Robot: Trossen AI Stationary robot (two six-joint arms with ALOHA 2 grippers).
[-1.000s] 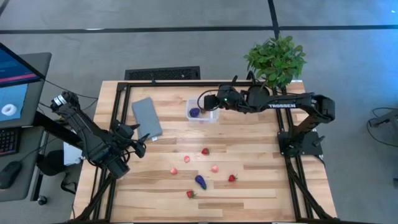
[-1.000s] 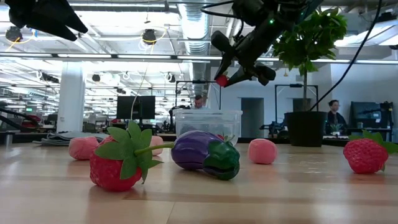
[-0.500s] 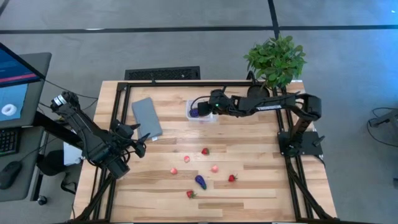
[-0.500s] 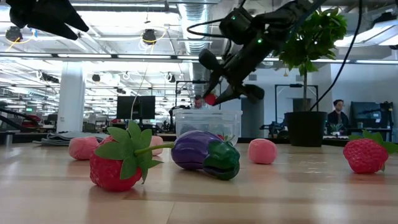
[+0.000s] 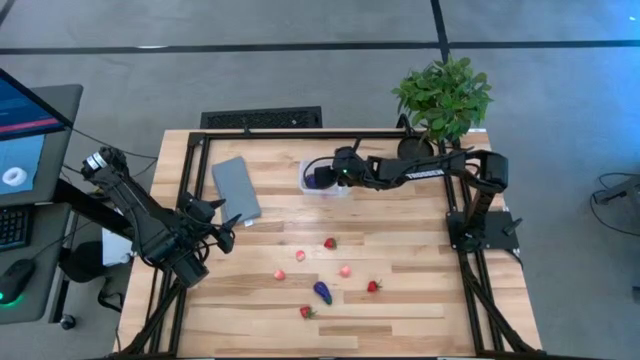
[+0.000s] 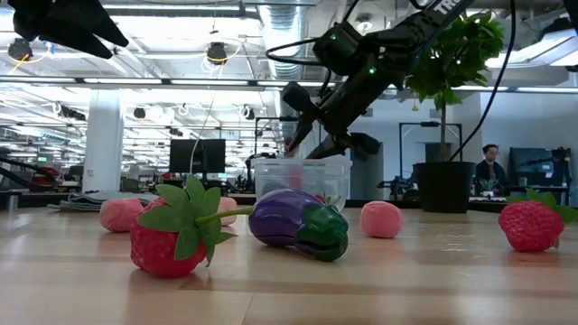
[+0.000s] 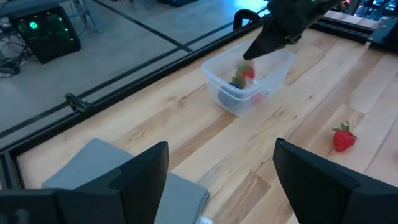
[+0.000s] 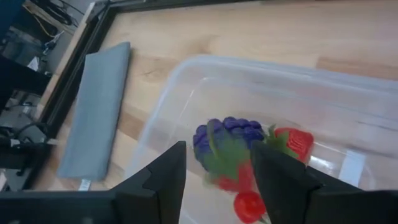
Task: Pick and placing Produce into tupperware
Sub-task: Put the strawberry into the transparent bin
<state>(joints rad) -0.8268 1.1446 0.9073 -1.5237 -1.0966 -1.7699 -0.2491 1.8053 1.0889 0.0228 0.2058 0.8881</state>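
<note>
The tupperware (image 5: 323, 180), a clear rectangular tub with rounded corners, stands upright and uncovered slightly above the centre of the high view. Inside it lie a purple piece with green leaves (image 8: 227, 138), a red strawberry (image 8: 293, 142) and a small red piece (image 8: 249, 205). The remaining produce is scattered in the lower centre of the high view: three strawberries (image 5: 330, 243), (image 5: 373, 287), (image 5: 307, 312), three pale pink pieces (image 5: 299, 256), (image 5: 345, 271), (image 5: 279, 275) and a purple eggplant (image 5: 322, 292) lying on its side.

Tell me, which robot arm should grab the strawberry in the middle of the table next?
Probably the right. Its gripper hangs open over the tub, nearer that strawberry. The left gripper waits by the grey folded cloth.
</note>
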